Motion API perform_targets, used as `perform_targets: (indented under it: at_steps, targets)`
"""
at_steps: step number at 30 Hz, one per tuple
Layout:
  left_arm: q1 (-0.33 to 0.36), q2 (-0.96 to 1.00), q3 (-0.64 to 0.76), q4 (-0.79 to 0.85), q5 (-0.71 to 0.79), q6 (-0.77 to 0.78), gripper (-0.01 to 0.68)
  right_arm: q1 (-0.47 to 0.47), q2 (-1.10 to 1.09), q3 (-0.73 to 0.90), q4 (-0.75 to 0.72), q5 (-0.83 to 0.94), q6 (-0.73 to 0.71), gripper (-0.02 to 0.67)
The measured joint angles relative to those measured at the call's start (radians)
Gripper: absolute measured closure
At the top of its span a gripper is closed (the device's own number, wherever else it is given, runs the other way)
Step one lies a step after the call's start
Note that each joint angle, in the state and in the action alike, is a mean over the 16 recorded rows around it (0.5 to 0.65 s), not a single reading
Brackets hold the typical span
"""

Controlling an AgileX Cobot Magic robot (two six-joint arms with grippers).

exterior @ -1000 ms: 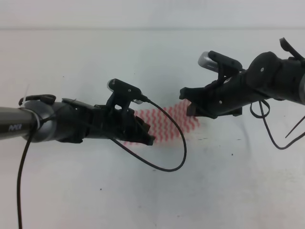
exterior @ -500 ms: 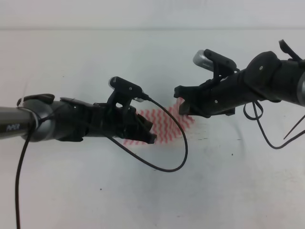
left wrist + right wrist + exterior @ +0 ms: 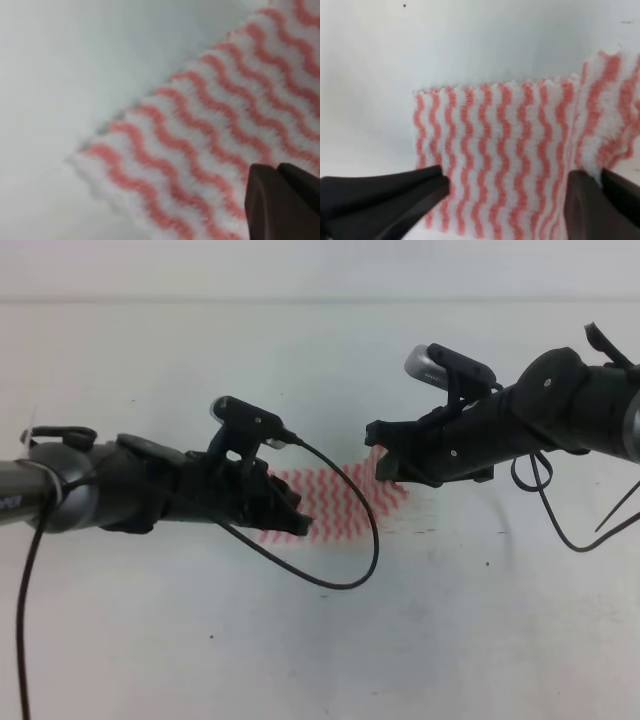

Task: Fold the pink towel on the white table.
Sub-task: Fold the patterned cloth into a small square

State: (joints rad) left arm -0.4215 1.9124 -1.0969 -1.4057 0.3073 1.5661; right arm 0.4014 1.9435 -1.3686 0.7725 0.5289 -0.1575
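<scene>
The pink towel (image 3: 335, 502), with pink and white zigzag stripes, lies on the white table (image 3: 300, 360) between my two arms. My left gripper (image 3: 295, 522) hovers low over the towel's left end. In the left wrist view only one dark finger (image 3: 280, 200) shows at the lower right, over the pink towel (image 3: 200, 150) near its corner. My right gripper (image 3: 385, 468) is at the towel's right end. In the right wrist view its fingers stand wide apart over the pink towel (image 3: 495, 165), and a raised flap (image 3: 607, 110) leans against the right finger (image 3: 600, 205).
A black cable (image 3: 350, 560) loops from the left arm across the table in front of the towel. More cables (image 3: 560, 520) hang from the right arm at the right. Small dark specks dot the tabletop.
The right gripper moved left and the towel's right end came in with it, then it held still. The left arm drew back to the left, uncovering more of the towel.
</scene>
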Motion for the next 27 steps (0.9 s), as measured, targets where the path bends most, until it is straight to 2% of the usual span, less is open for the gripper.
perform_targets:
  at_steps: [12,27]
  targets:
    - [0.021,-0.064,0.050,0.025,-0.014,-0.038,0.678,0.000,0.002,0.000,-0.001,-0.001,-0.001,0.665]
    - [0.020,0.017,0.057,0.011,-0.008,-0.035,0.678,0.006,0.002,0.000,0.003,0.003,-0.001,0.665]
